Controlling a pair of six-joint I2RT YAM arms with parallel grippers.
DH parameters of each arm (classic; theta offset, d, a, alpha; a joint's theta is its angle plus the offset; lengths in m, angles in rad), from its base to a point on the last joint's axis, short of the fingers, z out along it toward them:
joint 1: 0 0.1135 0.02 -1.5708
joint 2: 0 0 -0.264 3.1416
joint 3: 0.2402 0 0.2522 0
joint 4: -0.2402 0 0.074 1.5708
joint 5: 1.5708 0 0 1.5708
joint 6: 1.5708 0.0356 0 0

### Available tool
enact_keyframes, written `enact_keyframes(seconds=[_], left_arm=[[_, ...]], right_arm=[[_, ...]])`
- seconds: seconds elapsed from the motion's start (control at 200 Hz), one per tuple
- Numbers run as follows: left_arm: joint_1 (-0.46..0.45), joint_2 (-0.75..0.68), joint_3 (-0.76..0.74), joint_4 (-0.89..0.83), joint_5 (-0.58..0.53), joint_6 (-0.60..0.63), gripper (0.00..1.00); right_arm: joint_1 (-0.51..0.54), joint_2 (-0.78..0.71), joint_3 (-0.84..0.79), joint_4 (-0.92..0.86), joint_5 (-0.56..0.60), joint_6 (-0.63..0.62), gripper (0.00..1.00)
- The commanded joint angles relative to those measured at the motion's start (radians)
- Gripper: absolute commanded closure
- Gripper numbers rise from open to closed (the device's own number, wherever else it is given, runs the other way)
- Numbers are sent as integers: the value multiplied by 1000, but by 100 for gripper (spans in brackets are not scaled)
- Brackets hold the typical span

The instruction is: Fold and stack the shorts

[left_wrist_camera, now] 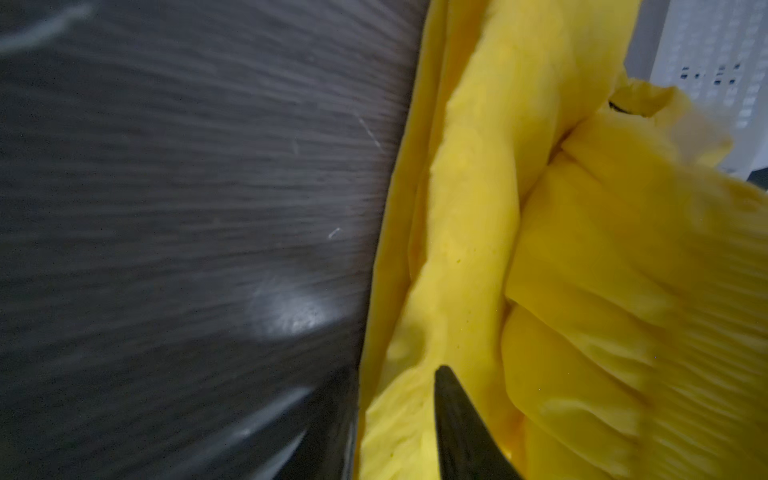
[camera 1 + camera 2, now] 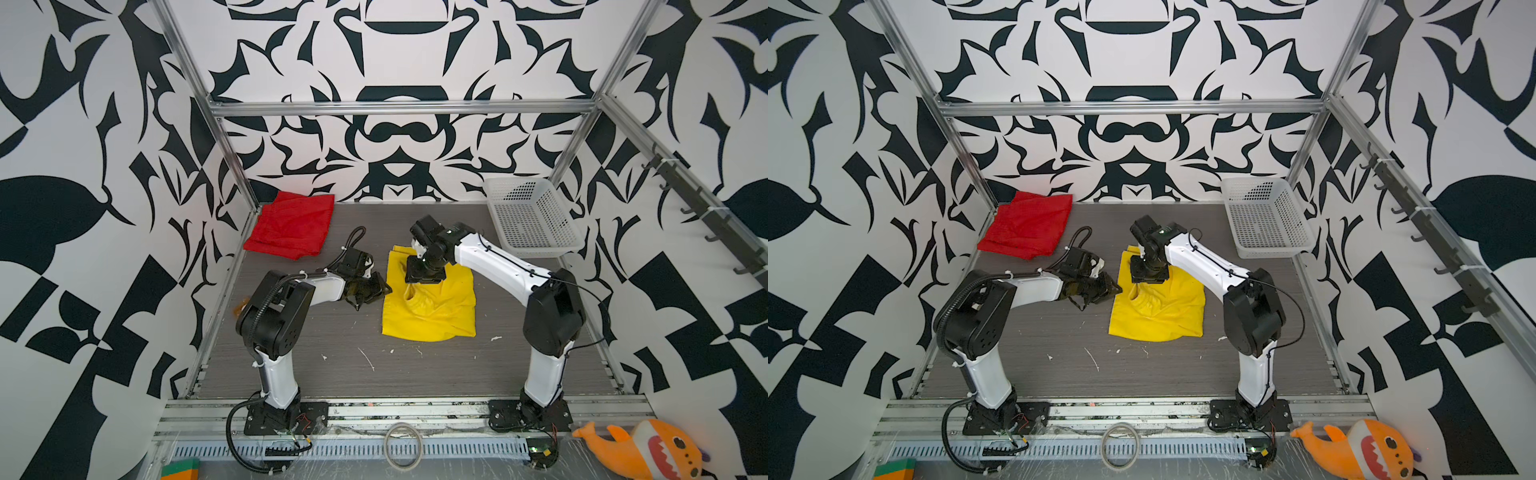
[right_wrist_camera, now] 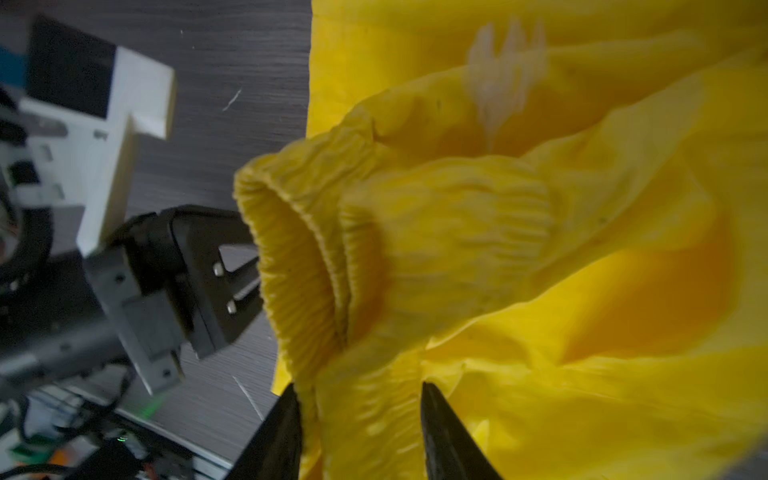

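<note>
The red shorts (image 2: 293, 224) lie folded flat in the far left corner of the table (image 2: 332, 374). That pair looks done. The yellow shorts (image 2: 432, 307) lie in the middle, half folded and lumpy. I think they need more folding, then stacking. The cloth is thin and shiny, and the waistband (image 3: 299, 266) is ribbed. The right gripper (image 3: 357, 415) has its jaws apart around the waistband. The left gripper (image 2: 376, 296) sits at the yellow edge, and its jaws are partly open.

Two shorts (image 2: 291, 226) (red, yellow (image 2: 430, 309)); one basket (image 2: 530, 224)
</note>
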Motion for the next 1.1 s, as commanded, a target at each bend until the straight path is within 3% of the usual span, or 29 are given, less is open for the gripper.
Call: enact_keyframes(seconds=[0.0,0.195,0.37,0.555,0.775,0.925,1.095], left_arm=[[19,-65,-26,-76,-26,-7,52],[76,-203,-67,-58,3,-44,33],[83,-228,-110,45,68,-87,22],[82,-169,-203,280,139,-217,21],[81,-89,-253,421,154,-286,18],[73,-51,-255,445,158,-287,16],[55,18,-237,461,161,-293,16]], right_arm=[[-4,-88,-15,185,-139,40,45],[-43,-278,-76,198,-106,36,44],[-132,-367,-268,265,-46,66,56],[-126,-276,-379,424,-133,109,68],[-76,-118,-405,587,-205,183,74],[-75,-21,-411,561,-135,237,80],[-68,22,-419,584,-131,264,84]])
